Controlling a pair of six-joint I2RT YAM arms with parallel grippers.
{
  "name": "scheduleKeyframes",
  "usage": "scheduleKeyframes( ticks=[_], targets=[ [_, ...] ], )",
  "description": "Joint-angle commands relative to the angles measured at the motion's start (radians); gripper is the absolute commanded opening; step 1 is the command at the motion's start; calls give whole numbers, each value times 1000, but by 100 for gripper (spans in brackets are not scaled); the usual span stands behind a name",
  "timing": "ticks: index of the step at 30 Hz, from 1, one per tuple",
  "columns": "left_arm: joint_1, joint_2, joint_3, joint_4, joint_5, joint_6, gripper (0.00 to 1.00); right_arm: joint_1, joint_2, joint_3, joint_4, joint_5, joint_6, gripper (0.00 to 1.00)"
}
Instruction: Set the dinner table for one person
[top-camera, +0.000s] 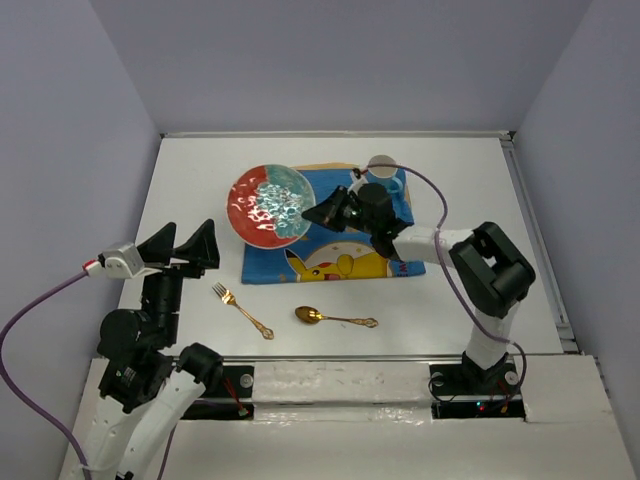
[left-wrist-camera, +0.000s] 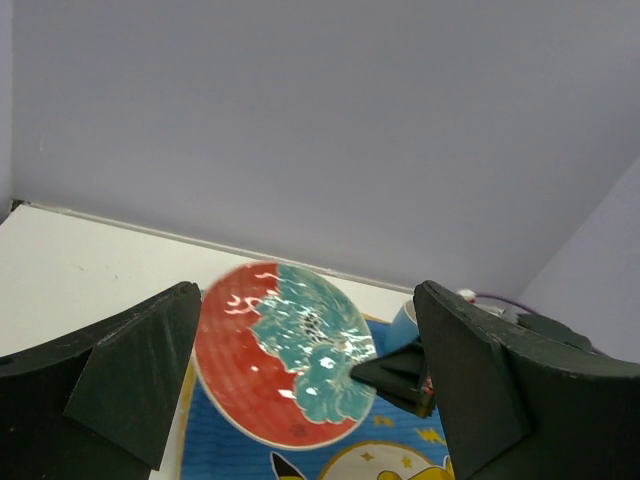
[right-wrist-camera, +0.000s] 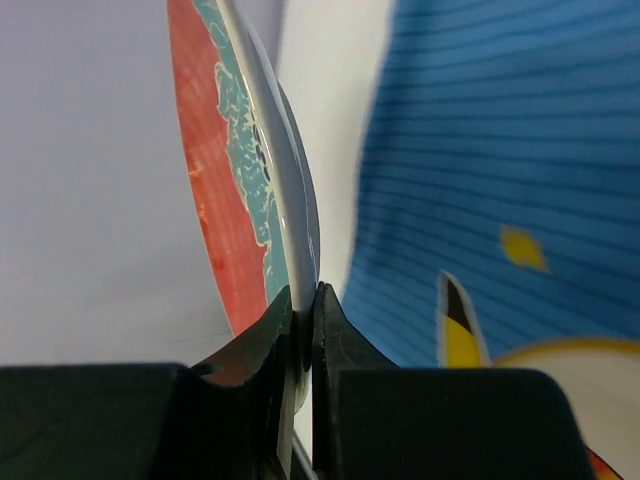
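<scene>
Your right gripper (right-wrist-camera: 303, 300) pinches the rim of the red-and-teal plate (top-camera: 265, 205), its jaws drawn narrow on the thin edge, above the blue cartoon placemat (top-camera: 330, 262). The plate juts past the mat's left edge and looks tilted in the left wrist view. You cannot tell whether it touches the cloth.

Your left gripper (top-camera: 183, 245) hangs well to the left of the placemat, jaws spread wide and holding nothing.

A gold fork (top-camera: 243, 310) lies on bare tabletop just off the mat's near-left corner. A gold spoon (top-camera: 335, 318) lies near the mat's near edge, bowl to the left, apart from the fork.

A blue cup (top-camera: 385, 172) stands at the mat's far-right corner, partly hidden by the right arm.

The white dinner table (top-camera: 200, 170) lies under the placemat and extends beyond it on every side.
</scene>
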Motion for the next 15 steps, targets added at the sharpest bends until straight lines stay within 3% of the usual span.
scheduleKeyframes(
  ticks=[1, 6, 15],
  targets=[
    [5, 20, -16, 54, 13, 6, 99, -40, -204, -171, 272, 40, 14, 0],
    [5, 41, -17, 55, 39, 1, 99, -123, -313, -352, 273, 81, 22, 0],
    [5, 66, -16, 52, 52, 0, 99, -190, -220, -349, 348, 29, 39, 0]
  ],
)
